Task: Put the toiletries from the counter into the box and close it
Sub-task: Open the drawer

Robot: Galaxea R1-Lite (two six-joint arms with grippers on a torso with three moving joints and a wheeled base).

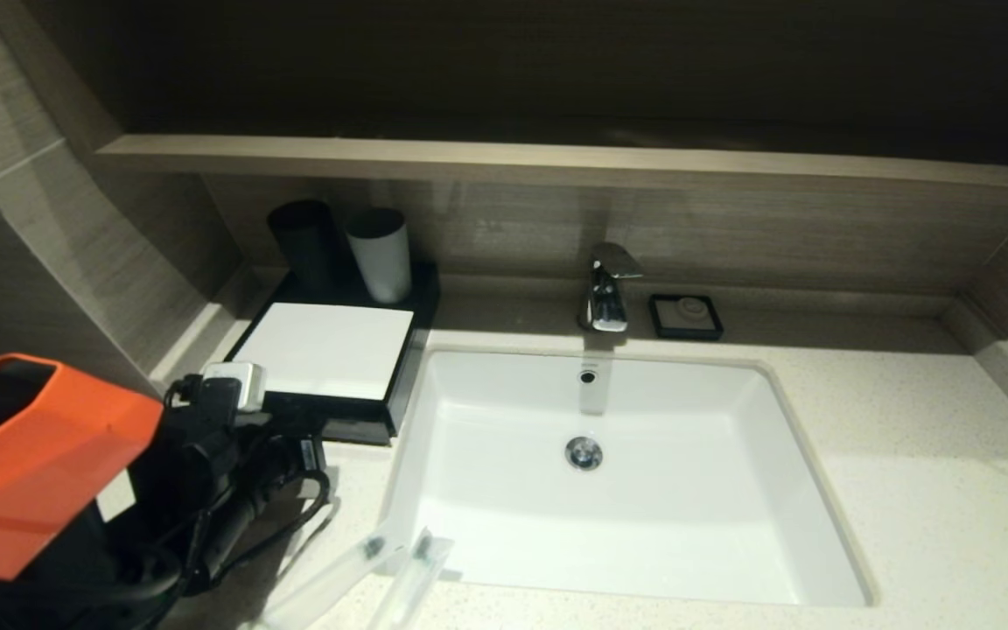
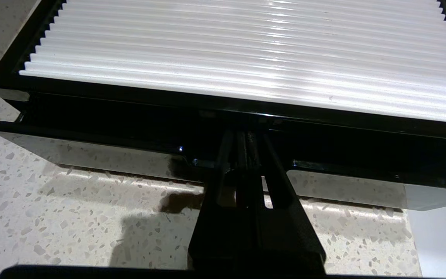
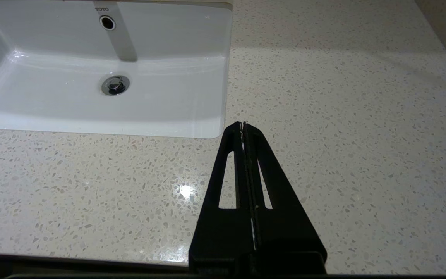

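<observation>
Two long clear sachets (image 1: 355, 573) lie side by side on the tabletop (image 1: 924, 455), just off the basin's (image 1: 626, 490) near-left corner, their dark ends pointing toward the basin. We see no small white packet with a green label in any view.

Left of the basin stands the box (image 1: 333, 354), low and black with a white top panel; in the left wrist view that panel is ribbed. Its front drawer (image 2: 91, 155) sits pulled out a little from the body, a dark gap showing between the drawer front and the box frame. What lies inside the drawer is hidden from us.

We find the left gripper (image 2: 246, 155) at the middle of the drawer's front edge, on the side of the box away from the wall. Its jaws are pressed together and their tips reach over the top lip of the drawer front into the gap; whether they hook or only touch the lip we cannot tell. In the head view the left arm (image 1: 40, 472), orange and black, covers the tabletop in front of the box.

Behind the box, a black cup (image 1: 303, 241) and a white cup (image 1: 380, 254) stand upright side by side. A chrome tap (image 1: 606, 289) rises behind the basin, with a small black soap dish (image 1: 686, 316) just to its right.

To the right of the basin, the right gripper (image 3: 243, 128) hangs above bare tabletop near the basin's front corner, jaws closed on nothing.
</observation>
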